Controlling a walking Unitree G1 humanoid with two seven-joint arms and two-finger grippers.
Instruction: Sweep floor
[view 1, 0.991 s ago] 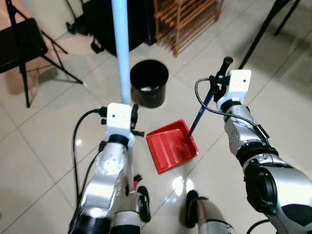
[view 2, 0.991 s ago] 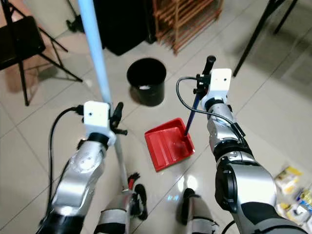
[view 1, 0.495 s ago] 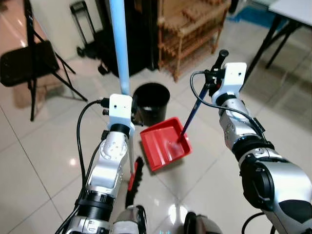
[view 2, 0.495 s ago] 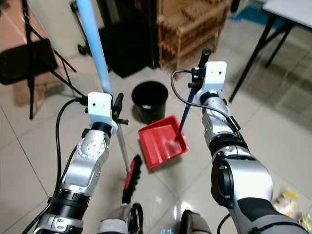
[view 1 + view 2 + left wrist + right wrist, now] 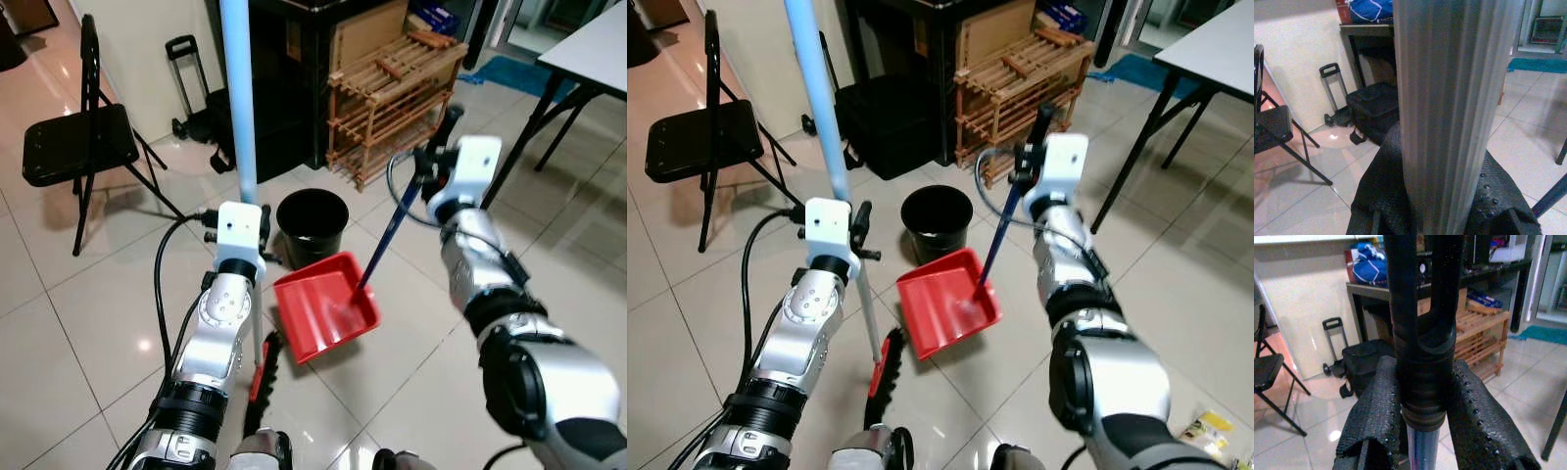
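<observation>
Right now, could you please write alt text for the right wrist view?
The right pincer is shut on the dustpan handle's black grip. Behind are a wooden rack, a black luggage trolley and a folding chair.

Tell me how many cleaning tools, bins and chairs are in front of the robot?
Cleaning tools: 2, the broom in the left claw and the red dustpan held by the right claw.
Bins: 1, the black bin.
Chairs: 1, the folding chair.
Total: 4.
</observation>
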